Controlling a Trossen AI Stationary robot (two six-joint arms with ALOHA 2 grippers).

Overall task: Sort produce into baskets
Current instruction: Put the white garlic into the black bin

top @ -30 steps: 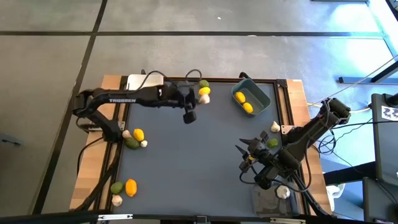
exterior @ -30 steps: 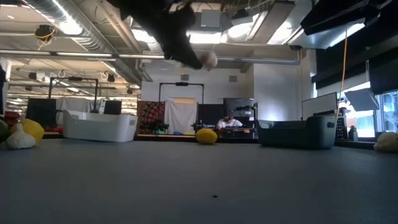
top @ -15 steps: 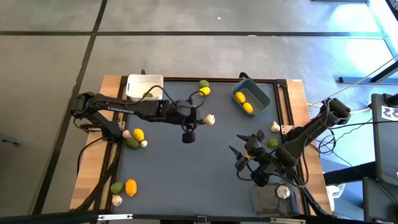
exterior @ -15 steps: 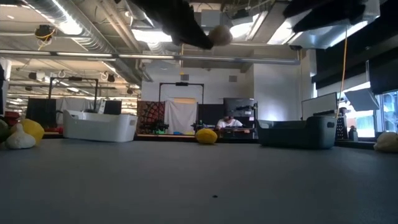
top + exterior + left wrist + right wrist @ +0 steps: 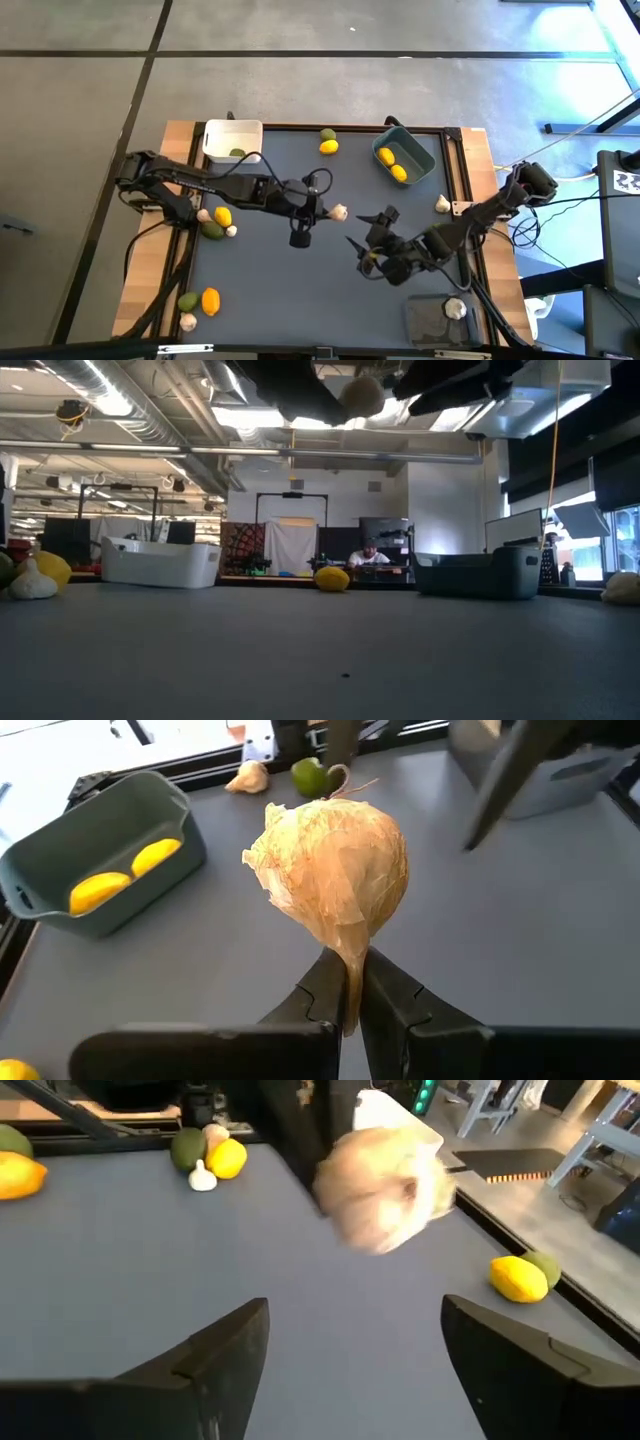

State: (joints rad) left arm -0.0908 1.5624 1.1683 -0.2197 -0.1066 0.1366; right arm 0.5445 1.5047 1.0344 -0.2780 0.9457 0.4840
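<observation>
Two dark arms meet mid-frame: the left gripper (image 5: pixel 328 211), reaching rightward, pinches a papery whitish garlic bulb (image 5: pixel 339 212) by its stem, while the right gripper (image 5: pixel 367 228), angled leftward, gapes empty just beside it.

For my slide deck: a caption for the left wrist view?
Left gripper pinching a garlic bulb by its stem above the table.
</observation>
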